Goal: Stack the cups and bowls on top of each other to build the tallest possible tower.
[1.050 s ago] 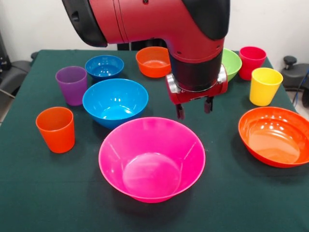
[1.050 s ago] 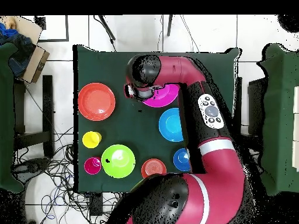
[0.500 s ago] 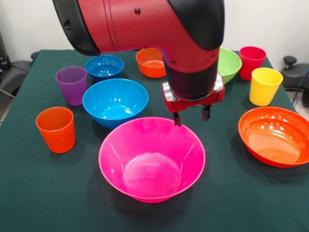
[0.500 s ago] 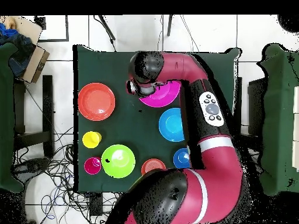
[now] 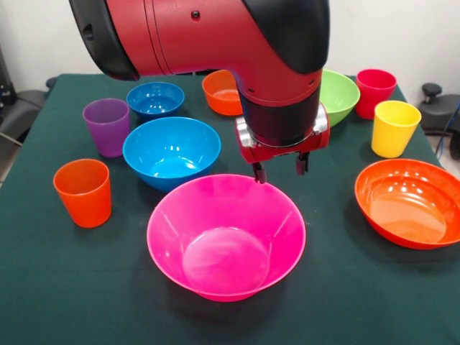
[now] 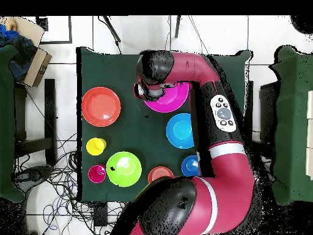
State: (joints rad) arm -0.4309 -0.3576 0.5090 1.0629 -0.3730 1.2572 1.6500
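In the front view, the gripper hangs over the far rim of the pink bowl, its two dark fingers spread apart and holding nothing; the left one sits right at the rim, the other just beyond it. The pink bowl stands upright on the green table, nearest the camera. Just behind it to the left is the big blue bowl, and farther back a small blue bowl. A purple cup stands left of the big blue bowl, an orange cup left of the pink bowl. Behind the arm a small orange bowl and a green bowl partly show. A red cup and a yellow cup stand far right of the pink bowl, with a wide orange bowl nearer on that side.

In the overhead view, the arm covers much of the pink bowl; the gripper itself is hidden under the wrist. The wide orange bowl lies well left of the pink bowl, and the yellow cup, red cup and green bowl lie below it.
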